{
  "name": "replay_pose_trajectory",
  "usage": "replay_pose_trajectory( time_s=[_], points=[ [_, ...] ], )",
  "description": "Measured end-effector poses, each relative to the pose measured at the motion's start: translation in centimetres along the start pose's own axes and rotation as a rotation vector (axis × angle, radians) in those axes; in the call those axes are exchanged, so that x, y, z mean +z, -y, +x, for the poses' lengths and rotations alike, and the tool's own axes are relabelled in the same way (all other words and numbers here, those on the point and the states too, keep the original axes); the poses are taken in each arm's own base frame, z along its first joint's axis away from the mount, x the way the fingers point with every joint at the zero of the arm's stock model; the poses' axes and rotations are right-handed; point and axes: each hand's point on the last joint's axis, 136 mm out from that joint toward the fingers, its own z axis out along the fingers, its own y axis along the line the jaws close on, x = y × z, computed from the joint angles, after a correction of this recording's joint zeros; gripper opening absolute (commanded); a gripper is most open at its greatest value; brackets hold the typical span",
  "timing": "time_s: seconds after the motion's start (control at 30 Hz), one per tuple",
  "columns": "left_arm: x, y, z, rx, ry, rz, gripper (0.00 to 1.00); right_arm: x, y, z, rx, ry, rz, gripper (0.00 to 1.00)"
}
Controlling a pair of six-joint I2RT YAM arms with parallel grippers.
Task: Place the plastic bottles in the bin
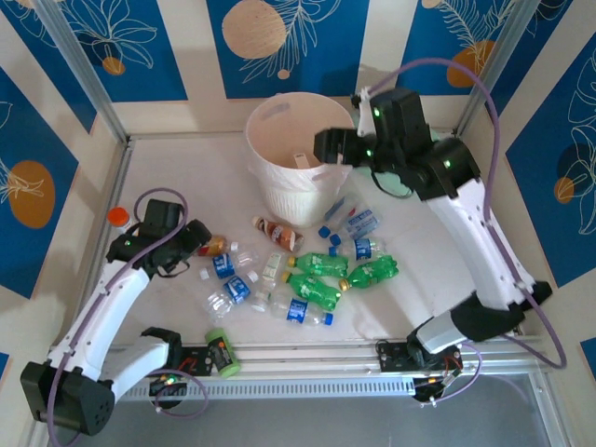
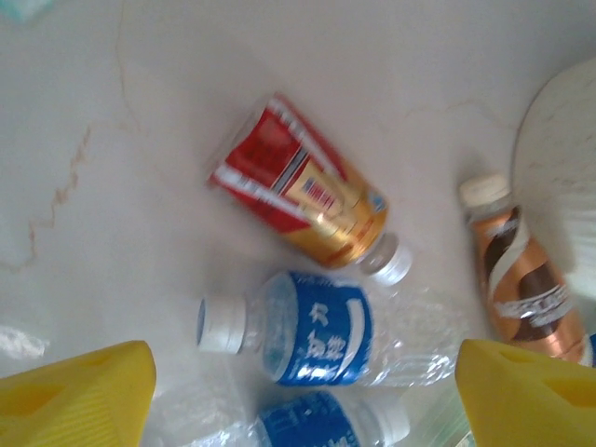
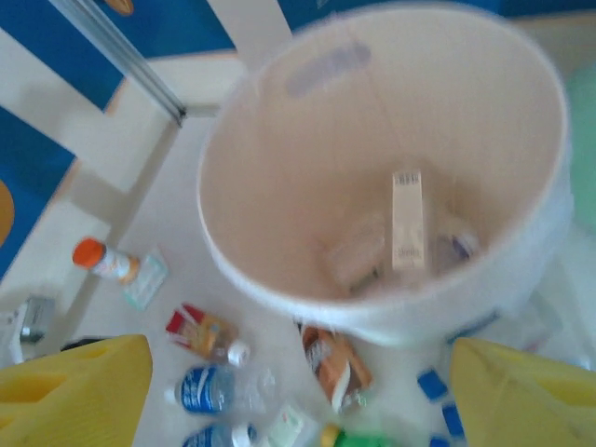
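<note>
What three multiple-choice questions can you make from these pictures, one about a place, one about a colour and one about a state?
1. Where is the right gripper?
A) above the bin
B) resting on the table
C) behind the bin

2. What colour is the label of the bottle directly below the left gripper?
A) black
B) blue
C) pink

3. In what state is the right gripper?
A) shut on a bottle
B) shut on the bin's rim
C) open and empty

Answers:
1 A, because its camera looks down into the bin.
2 B, because the left wrist view shows a blue label with white characters.
3 C, because its jaws stand wide apart with nothing between them.
</note>
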Motion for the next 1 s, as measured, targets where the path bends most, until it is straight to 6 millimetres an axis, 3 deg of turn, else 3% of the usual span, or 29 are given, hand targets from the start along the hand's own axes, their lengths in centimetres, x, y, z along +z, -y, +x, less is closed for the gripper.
replay_pose_trajectory(
  time_s=[0.17, 0.33, 0.43, 0.6, 0.8, 1.0],
  points=[
    [0.9, -1.3, 2.0, -0.047, -0.057, -0.012, 0.83, 0.2, 3.9, 7.0, 0.067, -0.118, 0.098, 0.84],
    [1.1, -0.9, 2.1, -0.067, -0.071, 0.004, 0.83, 0.9, 9.2, 14.4, 0.188, -0.258, 0.259, 0.84],
    [1.5, -0.2, 1.8, -0.066, -0.083, 0.012, 0.82, 1.1, 12.4, 17.7, 0.299, -0.325, 0.362, 0.83],
    [2.0, 1.6, 0.9, -0.055, -0.09, 0.041, 0.82, 1.6, 16.3, 21.6, 0.503, -0.394, 0.494, 0.83],
    [2.6, 3.0, 0.5, -0.026, -0.094, 0.087, 0.8, 2.4, 17.8, 26.2, 0.679, -0.491, 0.564, 0.83],
    [2.7, 5.2, -0.3, 0.038, -0.096, 0.155, 0.79, 3.8, 19.0, 29.1, 0.827, -0.551, 0.604, 0.82]
  ],
)
